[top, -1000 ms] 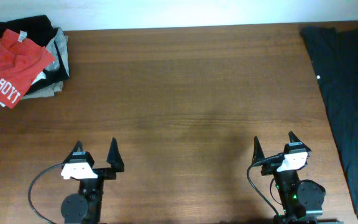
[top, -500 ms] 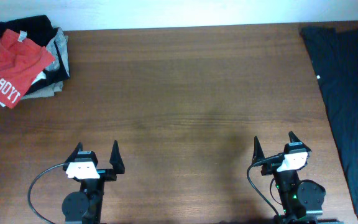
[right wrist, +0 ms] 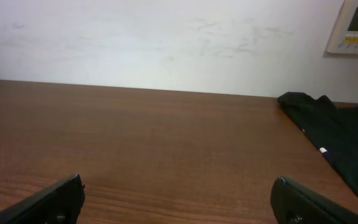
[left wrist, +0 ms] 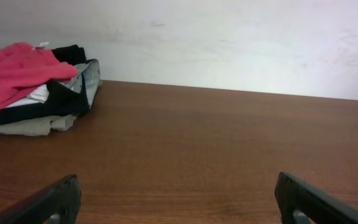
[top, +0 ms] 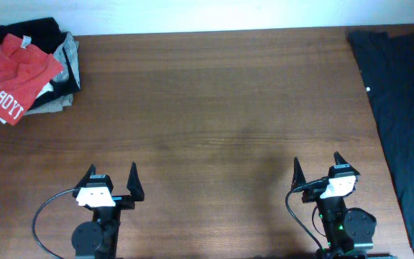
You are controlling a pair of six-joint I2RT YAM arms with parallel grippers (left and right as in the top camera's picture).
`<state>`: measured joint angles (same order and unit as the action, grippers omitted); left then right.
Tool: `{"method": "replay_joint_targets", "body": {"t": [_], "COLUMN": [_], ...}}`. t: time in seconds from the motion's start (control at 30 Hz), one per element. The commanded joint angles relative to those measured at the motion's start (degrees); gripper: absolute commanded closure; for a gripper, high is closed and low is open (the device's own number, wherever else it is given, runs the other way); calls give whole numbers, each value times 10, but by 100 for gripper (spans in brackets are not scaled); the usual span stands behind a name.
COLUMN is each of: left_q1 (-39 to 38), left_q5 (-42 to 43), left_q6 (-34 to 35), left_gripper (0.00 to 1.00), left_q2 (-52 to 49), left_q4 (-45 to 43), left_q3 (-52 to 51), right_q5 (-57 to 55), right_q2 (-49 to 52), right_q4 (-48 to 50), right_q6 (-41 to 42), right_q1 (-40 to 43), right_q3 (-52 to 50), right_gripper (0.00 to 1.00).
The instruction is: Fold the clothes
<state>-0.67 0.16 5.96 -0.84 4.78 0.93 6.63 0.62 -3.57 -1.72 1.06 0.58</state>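
A pile of folded clothes (top: 27,72) sits at the table's far left corner, a red printed shirt (top: 16,68) on top of black, white and grey pieces; it also shows in the left wrist view (left wrist: 30,87). A dark navy garment (top: 405,122) lies spread along the table's right edge and shows in the right wrist view (right wrist: 334,134). My left gripper (top: 111,181) is open and empty near the front edge, left of centre. My right gripper (top: 316,169) is open and empty near the front edge, right of centre.
The brown wooden table (top: 214,108) stretches between the two piles. A white wall runs behind the table's far edge. A wall thermostat (right wrist: 356,28) shows at the top right of the right wrist view.
My left gripper has shifted slightly downward near the front edge. The right arm and the clothes have not moved.
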Motion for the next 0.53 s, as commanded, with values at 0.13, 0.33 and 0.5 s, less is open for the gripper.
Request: {"method": "replay_joint_targets", "body": {"t": [0.13,0.33,0.5], "left_q1": [3,3,3], "left_q5": [0,0,0], "left_q6": [-11,-11,-11], "left_gripper": [1,1,0], "left_q2": [5,5,5], "left_q4": [0,0,0], "left_q3": [-4,-4,-4], "right_q5": [-5,-5,-5], "right_q2": [-4,-4,-4], "right_q4": [-3,-3,-3], "right_q6": [3,3,3], "right_q1": [-3,-3,-3], "right_q3": [-3,-3,-3], "right_gripper": [1,1,2]}}
